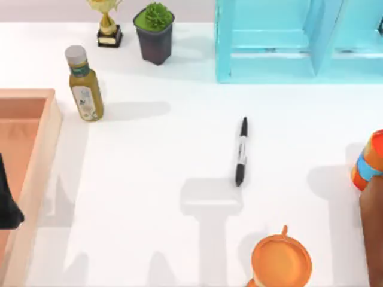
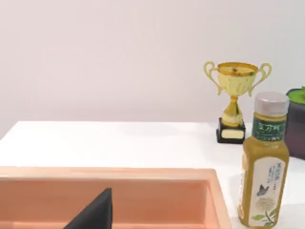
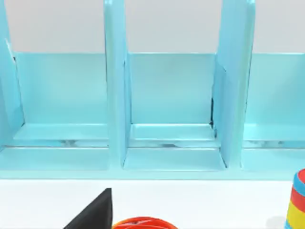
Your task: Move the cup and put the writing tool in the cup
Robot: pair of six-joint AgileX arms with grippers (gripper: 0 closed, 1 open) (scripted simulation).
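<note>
Plainly, the slim black marker pen with a white middle (image 1: 241, 152) lies alone mid-worktop.
Left claw (image 1: 9, 206) sits over the peach wooden tray (image 1: 37, 156) at the left edge, the pen well off to its right; I cannot tell how either claw's fingers stand. Beyond: yellow-green dressing bottle (image 1: 85, 84), gold trophy (image 1: 108, 23), dark plant pot (image 1: 155, 33), turquoise rack (image 1: 287, 42).

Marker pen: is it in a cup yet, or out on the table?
Out. The marker pen lies flat on the bare white table, near the middle, apart from the orange mug nearer the front edge.
</note>
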